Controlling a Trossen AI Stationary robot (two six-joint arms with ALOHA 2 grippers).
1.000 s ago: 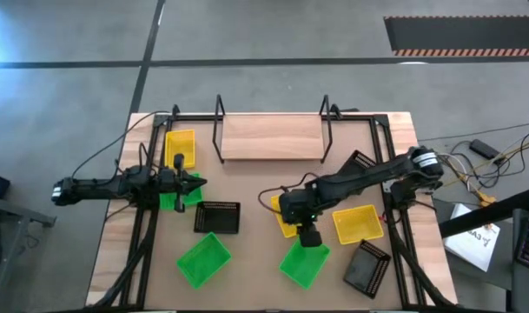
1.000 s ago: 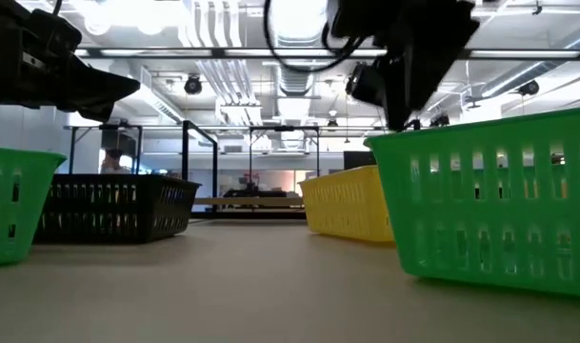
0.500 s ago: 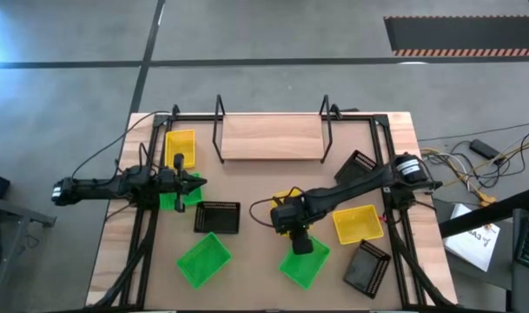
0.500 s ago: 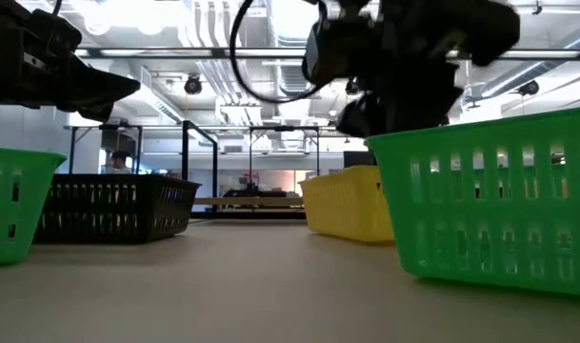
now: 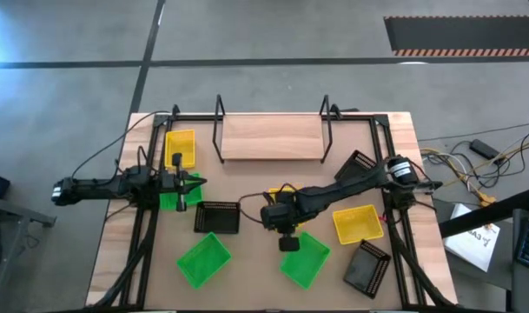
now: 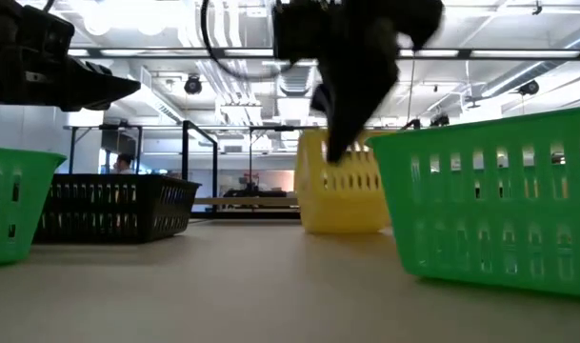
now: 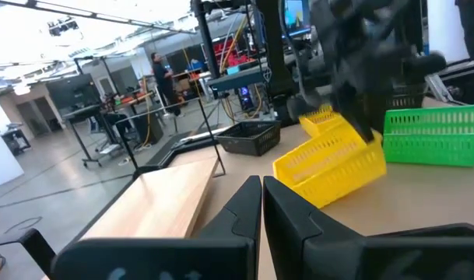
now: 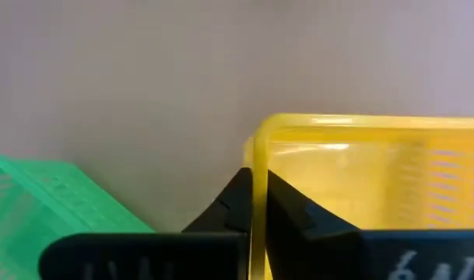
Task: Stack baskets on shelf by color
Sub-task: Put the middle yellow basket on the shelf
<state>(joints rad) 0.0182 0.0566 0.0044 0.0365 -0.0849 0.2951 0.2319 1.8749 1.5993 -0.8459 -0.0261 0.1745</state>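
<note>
Your right gripper has its fingers closed tight on the rim of a yellow basket, which hangs tilted just above the table near its middle, beside a green basket. The hold is thin, on 1 wall only, so in my judgement the basket could swing or slip out as you carry it toward the shelf at the table's far edge; a low pass might also clip the green basket's wall or the black basket close by. The shelf board is bare, so nothing is stacked yet, and its wire end frames could catch a tilted basket on the way in. Your left gripper waits over the table's left side with its fingers pressed together and nothing between them, above another green basket. From above, the right arm hides most of the held basket, and you cannot see how deep the fingers reach inside it. The low view cuts off the near green basket at the right edge, and the left wrist view blurs the right arm.
</note>
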